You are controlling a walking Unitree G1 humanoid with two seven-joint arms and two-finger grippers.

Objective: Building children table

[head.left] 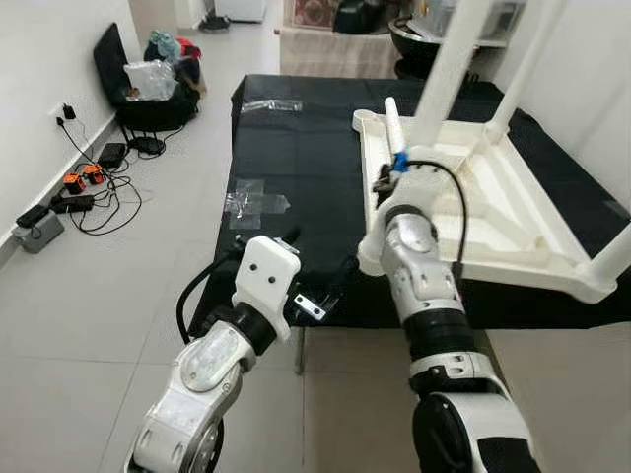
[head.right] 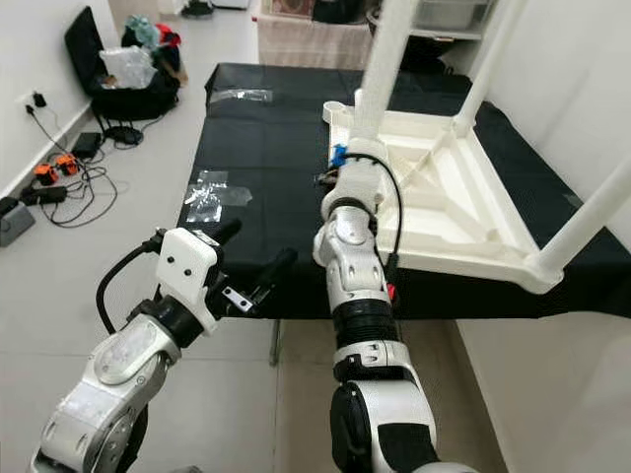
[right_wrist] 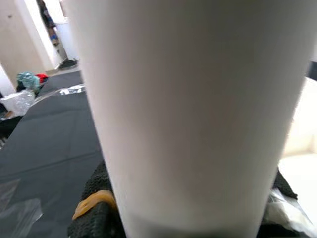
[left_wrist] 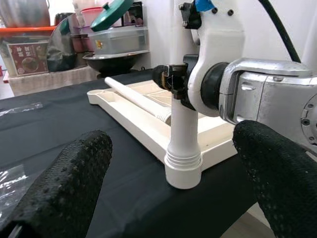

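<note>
The white tabletop (head.left: 493, 197) lies upside down at the table's (head.left: 296, 158) right near corner. The right hand (left_wrist: 173, 82) is clamped on the leg (left_wrist: 183, 129) standing in its near corner socket, so seating or screwing that leg looks like the step in hand; next it probably needs turning home. The left hand (left_wrist: 168, 183), fingers apart and holding nothing, hovers off the near edge. A loose leg (head.left: 393, 123) lies on the tabletop; clear tape lies along the table's left edge, out of the way.
</note>
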